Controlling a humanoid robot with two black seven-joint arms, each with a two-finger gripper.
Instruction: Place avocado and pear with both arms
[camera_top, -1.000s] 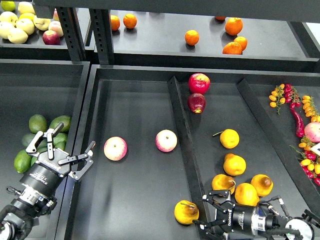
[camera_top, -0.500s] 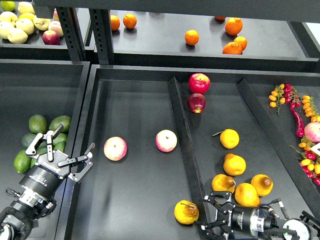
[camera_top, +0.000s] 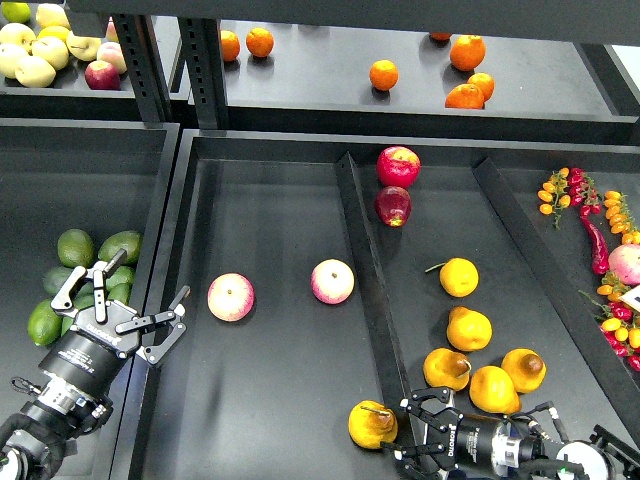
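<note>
The pear (camera_top: 371, 425), yellow-orange with a thin brown stem, lies at the front of the middle tray, against the divider (camera_top: 362, 260). My right gripper (camera_top: 401, 435) comes in from the lower right. It is open and its fingers sit right beside the pear's right side, not closed on it. Several avocados (camera_top: 75, 247) lie heaped in the left tray, with darker ones (camera_top: 119, 277) in the middle of the heap. My left gripper (camera_top: 150, 280) hangs open and empty over the heap's right edge and hides part of it.
Two pink-yellow apples (camera_top: 231, 297) (camera_top: 332, 281) lie in the middle tray. Several more pears (camera_top: 469, 328) and two red apples (camera_top: 398, 166) lie in the right tray. Oranges (camera_top: 383, 74) sit on the back shelf. Peppers and small tomatoes (camera_top: 600, 240) lie far right.
My right gripper has moved down a little, its open fingers now up against the pear. The left arm has barely moved.
</note>
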